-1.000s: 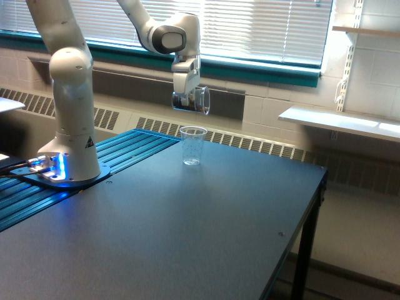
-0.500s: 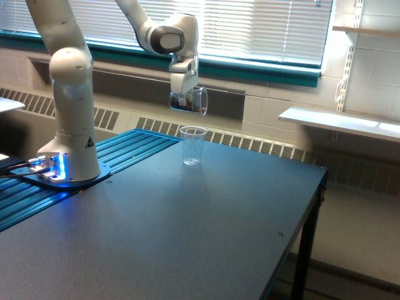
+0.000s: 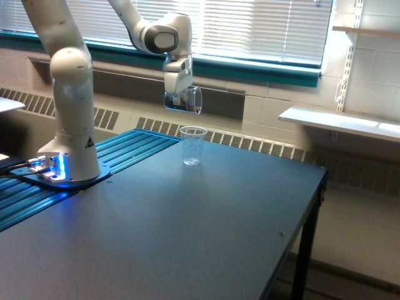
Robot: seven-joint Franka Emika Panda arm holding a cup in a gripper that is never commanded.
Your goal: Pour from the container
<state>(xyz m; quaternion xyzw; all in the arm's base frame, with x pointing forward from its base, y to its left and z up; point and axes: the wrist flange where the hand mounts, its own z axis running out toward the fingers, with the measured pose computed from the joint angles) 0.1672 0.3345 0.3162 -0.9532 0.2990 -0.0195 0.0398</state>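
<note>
At the exterior view's left, the white robot arm's round base [image 3: 65, 174] stands on a strip of blue ribbed metal rails [image 3: 119, 159], with a small blue light glowing low on the base. The thick white column of the arm [image 3: 72, 100] rises from there and leaves the top of the picture, then a further link comes back down toward the middle. That link ends in a white wrist joint with a dark round cap [image 3: 159, 39], and below it hangs the gripper [image 3: 177, 100].

The gripper's fingers pinch the container, a small clear smooth-walled plastic cup [image 3: 189, 100], which is held in the air and tipped onto its side, its open mouth turned toward the exterior view's right. The container hangs above and a little to the exterior view's left of a second clear tapered plastic cup with faint markings on its wall [image 3: 192, 145]. The two cups are apart, not touching. The second cup stands upright on the dark grey flat table [image 3: 206, 231], near the table's far edge. Whether either cup holds anything cannot be told.

Behind the cups a wall with a teal window sill [image 3: 262, 70] and pale horizontal blinds [image 3: 250, 25] runs across. At the exterior view's right, a white wall shelf [image 3: 337, 122] sits on a bracket rail.
</note>
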